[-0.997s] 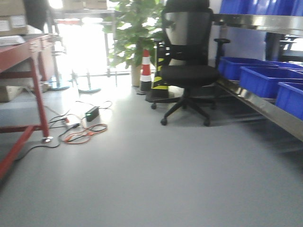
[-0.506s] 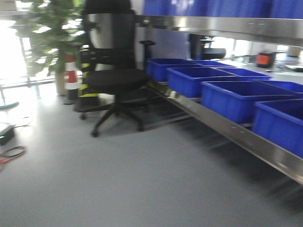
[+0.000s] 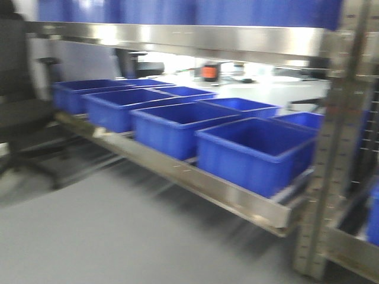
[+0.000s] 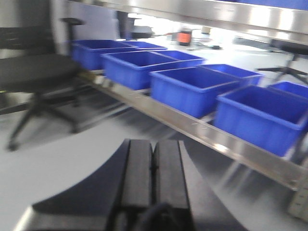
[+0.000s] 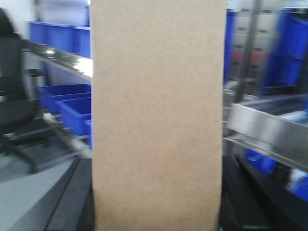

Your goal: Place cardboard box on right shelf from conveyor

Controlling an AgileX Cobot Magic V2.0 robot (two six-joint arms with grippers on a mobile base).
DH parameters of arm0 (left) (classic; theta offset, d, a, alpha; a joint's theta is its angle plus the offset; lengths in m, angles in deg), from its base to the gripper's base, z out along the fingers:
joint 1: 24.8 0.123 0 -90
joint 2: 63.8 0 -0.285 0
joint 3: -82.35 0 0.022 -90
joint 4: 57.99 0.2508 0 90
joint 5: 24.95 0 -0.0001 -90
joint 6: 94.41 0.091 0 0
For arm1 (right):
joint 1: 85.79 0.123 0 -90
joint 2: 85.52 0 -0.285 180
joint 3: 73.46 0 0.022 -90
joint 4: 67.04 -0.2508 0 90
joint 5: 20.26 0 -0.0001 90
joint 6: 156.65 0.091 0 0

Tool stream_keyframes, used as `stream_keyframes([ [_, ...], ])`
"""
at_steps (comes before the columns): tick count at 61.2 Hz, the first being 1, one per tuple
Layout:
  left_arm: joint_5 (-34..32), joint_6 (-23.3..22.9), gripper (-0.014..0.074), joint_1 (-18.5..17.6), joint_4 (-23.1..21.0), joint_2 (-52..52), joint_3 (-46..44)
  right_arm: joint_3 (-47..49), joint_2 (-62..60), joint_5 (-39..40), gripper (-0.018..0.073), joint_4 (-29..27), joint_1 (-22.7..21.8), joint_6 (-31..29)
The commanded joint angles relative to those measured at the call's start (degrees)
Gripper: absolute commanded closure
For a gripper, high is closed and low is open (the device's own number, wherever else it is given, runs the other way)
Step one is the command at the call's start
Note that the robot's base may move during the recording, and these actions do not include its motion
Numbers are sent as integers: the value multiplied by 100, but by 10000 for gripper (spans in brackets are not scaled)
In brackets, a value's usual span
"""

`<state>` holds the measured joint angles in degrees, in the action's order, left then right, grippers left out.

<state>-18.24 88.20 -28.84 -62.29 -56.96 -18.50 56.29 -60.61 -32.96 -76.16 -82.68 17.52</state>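
A black office chair [image 3: 21, 112] stands at left on the grey floor [image 3: 89, 236]. Blue bins [image 3: 172, 127] line the steel shelf [image 3: 225, 192] up to a perforated upright [image 3: 331, 148]. The left gripper [image 4: 153, 149] is pressed together, empty. The right gripper [image 5: 156, 211] clamps the cardboard box [image 5: 159, 110] upright before the shelving.

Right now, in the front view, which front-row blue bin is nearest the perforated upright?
The rightmost blue bin, beside the upright; the other three sit further left.
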Motion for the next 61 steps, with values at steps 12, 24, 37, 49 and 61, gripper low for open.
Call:
stream_keyframes([
  [12, -483, 1, 713, -4, -47, -31, 35, 190, 37, 558, 491, -16, -45, -45],
  [24, -483, 1, 712, -4, -47, -31, 35, 190, 37, 558, 491, -16, -45, -45],
  [37, -483, 1, 713, -4, -47, -31, 35, 190, 37, 558, 491, -16, -45, -45],
  [49, -483, 1, 712, -4, -47, -31, 35, 190, 37, 558, 491, -16, -45, -45],
  [61, -483, 1, 712, -4, -47, -31, 35, 190, 37, 558, 491, -16, -45, -45],
])
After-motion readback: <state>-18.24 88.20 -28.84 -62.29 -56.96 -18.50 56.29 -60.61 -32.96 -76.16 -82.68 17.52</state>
